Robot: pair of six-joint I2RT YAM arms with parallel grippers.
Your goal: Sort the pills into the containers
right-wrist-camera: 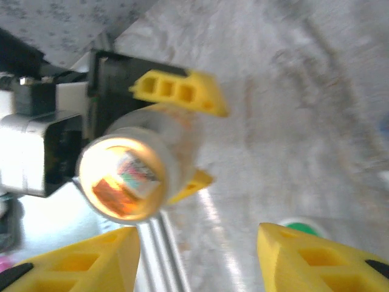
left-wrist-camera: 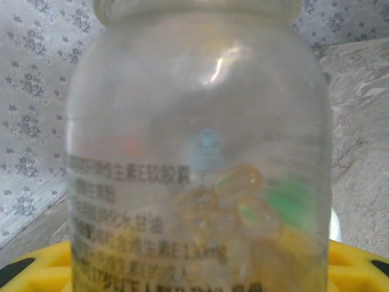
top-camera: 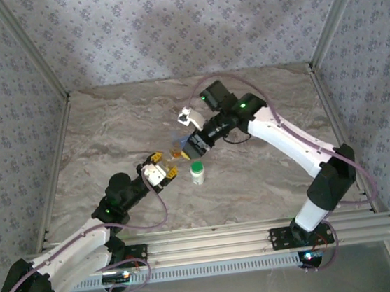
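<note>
The clear pill bottle [left-wrist-camera: 200, 152] is gripped uncapped between the jaws of the left gripper [top-camera: 159, 170], with amber softgels [left-wrist-camera: 240, 201] lying inside. A green-capped bottle [top-camera: 197, 172] stands just beside it on the tabletop [top-camera: 108, 127]. Beyond, the right gripper [right-wrist-camera: 194, 261] is poised near the open mouth, jaws wide and empty. Filling appears to be in hand, so another pill must be fetched.

You can partly read the blurred print [left-wrist-camera: 127, 175] on the clear glass bottle [left-wrist-camera: 200, 109], whose base is cut off by the left wrist view's lower edge. The amber softgel pills [left-wrist-camera: 234, 204] inside look hazy. A jaw of the right gripper [right-wrist-camera: 198, 255] half hides the green-capped white bottle [right-wrist-camera: 302, 226].
</note>
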